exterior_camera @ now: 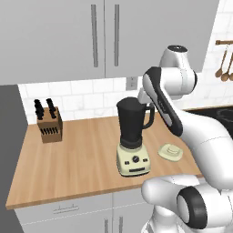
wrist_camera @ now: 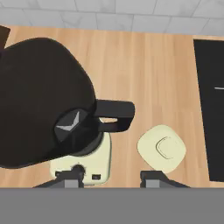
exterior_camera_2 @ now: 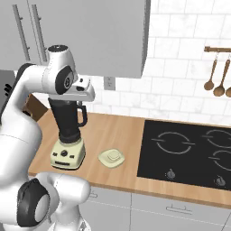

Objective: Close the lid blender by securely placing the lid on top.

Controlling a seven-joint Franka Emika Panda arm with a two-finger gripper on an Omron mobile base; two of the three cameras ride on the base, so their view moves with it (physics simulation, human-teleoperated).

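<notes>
Hand [wrist_camera: 112,177] hovers empty above the blender [wrist_camera: 57,118].

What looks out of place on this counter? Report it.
The lid lies flat on the wooden counter beside the blender, on the cooktop side, leaving the jar's top open. Nothing looks spilled, tipped or damaged; the knife block stands upright.

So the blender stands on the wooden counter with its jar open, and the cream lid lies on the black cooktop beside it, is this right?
Not quite. The lid lies on the wooden counter, between the blender and the cooktop, not on the cooktop; the right base view shows this clearly. The rest is right: the blender stands on the counter and its jar is open.
</notes>
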